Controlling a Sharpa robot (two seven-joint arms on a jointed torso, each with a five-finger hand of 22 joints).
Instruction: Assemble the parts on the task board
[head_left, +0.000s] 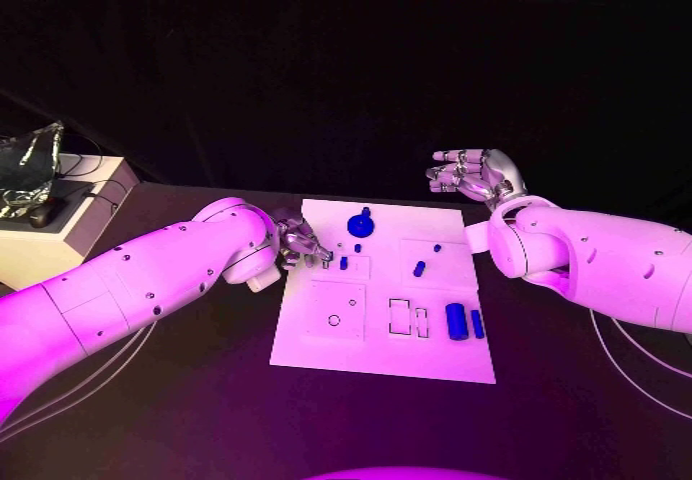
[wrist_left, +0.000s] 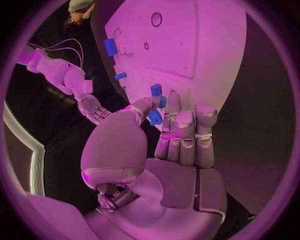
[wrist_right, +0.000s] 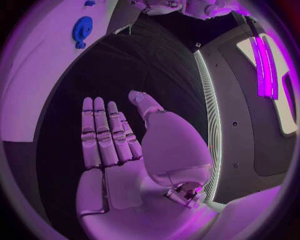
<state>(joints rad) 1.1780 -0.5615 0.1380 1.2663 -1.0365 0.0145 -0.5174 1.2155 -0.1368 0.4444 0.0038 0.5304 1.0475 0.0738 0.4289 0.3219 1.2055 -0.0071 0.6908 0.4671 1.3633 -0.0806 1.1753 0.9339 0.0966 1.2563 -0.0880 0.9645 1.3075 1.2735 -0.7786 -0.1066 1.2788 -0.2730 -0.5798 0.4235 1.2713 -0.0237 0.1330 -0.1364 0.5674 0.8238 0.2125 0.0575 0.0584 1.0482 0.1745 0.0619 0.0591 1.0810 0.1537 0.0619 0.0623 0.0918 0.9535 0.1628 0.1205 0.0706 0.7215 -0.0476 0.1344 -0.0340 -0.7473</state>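
Observation:
The white task board (head_left: 387, 345) lies mid-table. On it are a round blue part (head_left: 361, 224), a small peg (head_left: 420, 268) and two blue cylinders (head_left: 456, 321) near its right side. My left hand (head_left: 303, 245) is at the board's left edge. In the left wrist view its thumb and a finger pinch a small blue part (wrist_left: 161, 102) just over the board (wrist_left: 187, 45), with another small blue part (wrist_left: 156, 90) standing close ahead. My right hand (head_left: 476, 175) hovers beyond the board's far right corner, fingers apart and holding nothing (wrist_right: 106, 145).
A pale box (head_left: 58, 235) with cables and a crinkled foil object stands at the table's far left. The board has several outlined recesses, such as a rectangular slot (head_left: 400, 316) and a square with a hole (head_left: 335, 320). The round blue part (wrist_right: 82, 30) also appears in the right wrist view.

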